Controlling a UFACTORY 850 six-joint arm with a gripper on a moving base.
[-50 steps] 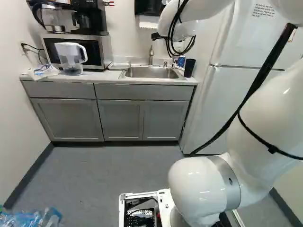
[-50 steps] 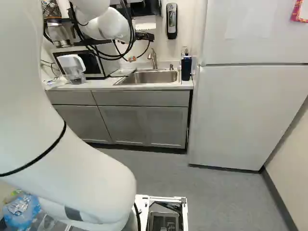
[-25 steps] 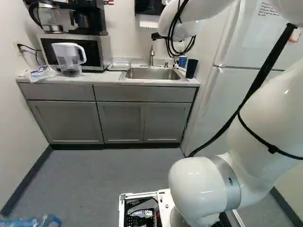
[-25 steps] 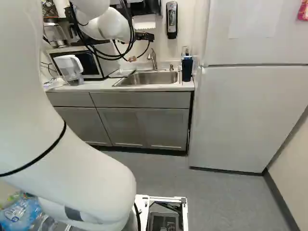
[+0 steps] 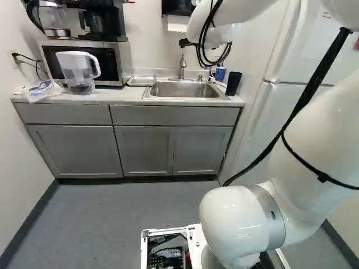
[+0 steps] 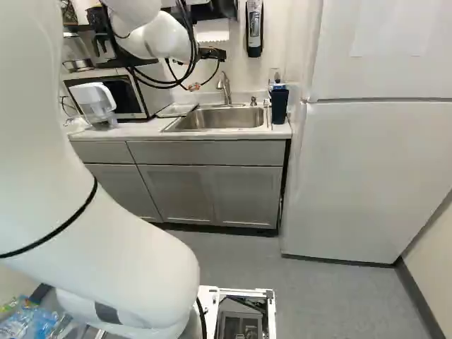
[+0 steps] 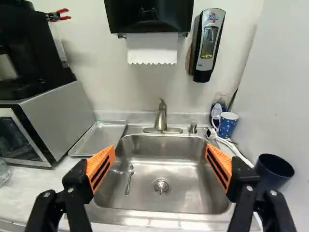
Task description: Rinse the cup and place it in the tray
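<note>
1. Pale counter; sink inset right of center.
2. Left end: plastic bag, filter pitcher.
3. Back edge, left half: microwave, metal tray.
4. Back right corner: patterned mug.
5. Right edge: dark tumbler.

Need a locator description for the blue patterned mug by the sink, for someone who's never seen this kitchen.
Start at the big white fridge; the steel sink is in the counter beside it. The mug stands by the sink's back corner on the fridge side, beyond the faucet. It's blue with light specks and a white handle; the nearby dark cup is plain.
</note>
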